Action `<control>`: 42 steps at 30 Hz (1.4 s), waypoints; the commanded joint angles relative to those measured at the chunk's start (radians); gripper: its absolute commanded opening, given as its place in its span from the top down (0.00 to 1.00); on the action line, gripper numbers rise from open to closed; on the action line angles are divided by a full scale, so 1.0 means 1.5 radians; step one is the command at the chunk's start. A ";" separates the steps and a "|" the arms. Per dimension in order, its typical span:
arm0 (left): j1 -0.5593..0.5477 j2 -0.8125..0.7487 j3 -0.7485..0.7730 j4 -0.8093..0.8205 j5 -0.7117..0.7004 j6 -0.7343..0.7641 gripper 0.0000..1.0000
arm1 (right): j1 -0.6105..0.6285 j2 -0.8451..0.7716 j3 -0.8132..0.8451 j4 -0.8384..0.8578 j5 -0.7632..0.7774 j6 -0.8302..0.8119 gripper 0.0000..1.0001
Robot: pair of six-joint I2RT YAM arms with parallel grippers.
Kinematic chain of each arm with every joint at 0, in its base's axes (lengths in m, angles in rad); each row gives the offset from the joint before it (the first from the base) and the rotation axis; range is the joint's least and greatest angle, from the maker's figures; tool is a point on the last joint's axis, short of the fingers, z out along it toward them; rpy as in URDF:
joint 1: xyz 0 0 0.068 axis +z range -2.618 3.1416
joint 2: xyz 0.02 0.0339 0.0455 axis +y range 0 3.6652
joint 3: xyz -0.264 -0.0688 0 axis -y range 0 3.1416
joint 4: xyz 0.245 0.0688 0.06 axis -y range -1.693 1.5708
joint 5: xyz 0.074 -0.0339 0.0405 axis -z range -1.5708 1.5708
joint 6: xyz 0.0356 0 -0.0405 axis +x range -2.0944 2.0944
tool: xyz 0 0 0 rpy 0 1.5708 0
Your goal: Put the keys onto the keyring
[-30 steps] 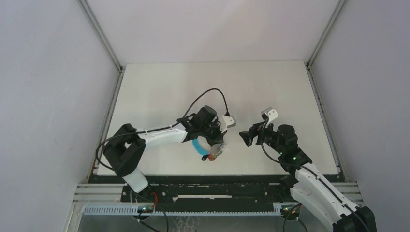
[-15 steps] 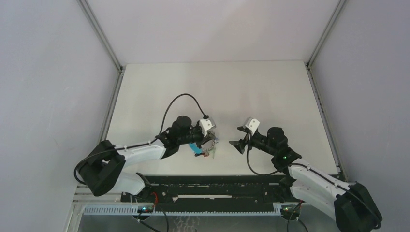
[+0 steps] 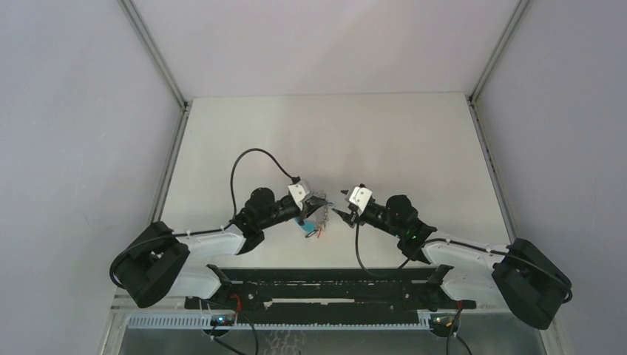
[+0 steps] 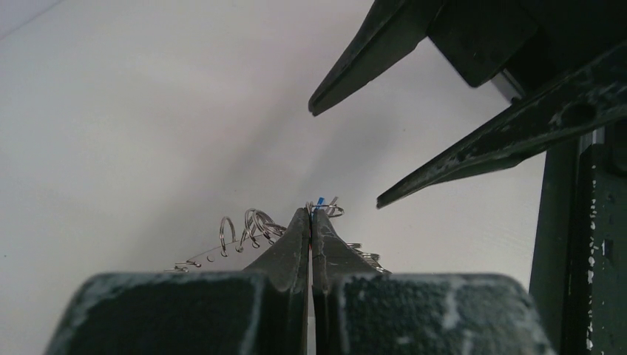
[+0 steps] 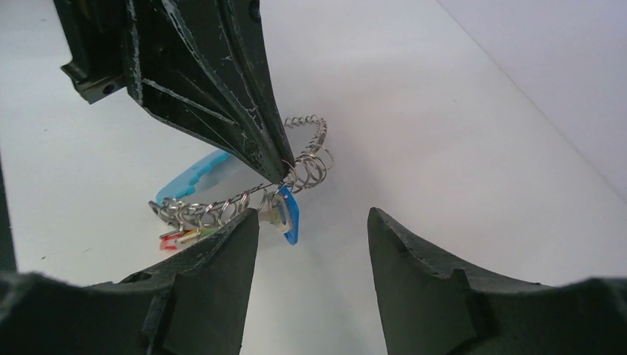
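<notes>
The keyring [image 5: 311,164] is a thin wire loop strung with small silver rings, and it hangs just above the table. My left gripper [image 4: 311,213] is shut on its wire; in the top view the left gripper [image 3: 313,201] sits near the table's front middle. A blue-headed key [image 5: 291,217] dangles from the wire right below the left fingertips [image 5: 275,159]. My right gripper [image 5: 310,217] faces them with its jaws open and nothing between them, its left finger [image 5: 238,231] beside the key. From above, the right gripper [image 3: 341,211] points left at the keyring [image 3: 316,224].
A light-cyan plastic piece [image 5: 194,176] and red and green bits [image 5: 174,238] hang at the ring's far end. The dark rail [image 3: 325,275] along the table's near edge lies some way from both grippers. The right fingers [image 4: 451,166] loom at the upper right of the left wrist view.
My left arm rose and moved slightly left, carrying the keyring. The right gripper followed it leftward, closing the gap, and its jaws narrowed.
</notes>
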 commanded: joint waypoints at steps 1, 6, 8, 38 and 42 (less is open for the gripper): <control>0.008 -0.010 -0.010 0.116 0.007 -0.027 1.00 | 0.019 0.035 0.037 0.084 0.054 -0.032 0.44; 0.010 -0.007 -0.009 0.118 0.012 -0.029 1.00 | 0.027 0.065 0.043 0.102 0.058 -0.032 0.45; 0.011 -0.005 -0.008 0.117 0.012 -0.029 1.00 | 0.028 0.069 0.048 0.099 0.053 -0.032 0.45; 0.016 0.007 -0.002 0.121 0.085 -0.040 1.00 | -0.009 0.077 0.057 0.042 -0.033 -0.030 0.59; 0.022 0.006 -0.005 0.142 0.121 -0.043 1.00 | -0.039 0.053 0.065 -0.001 -0.119 -0.015 0.58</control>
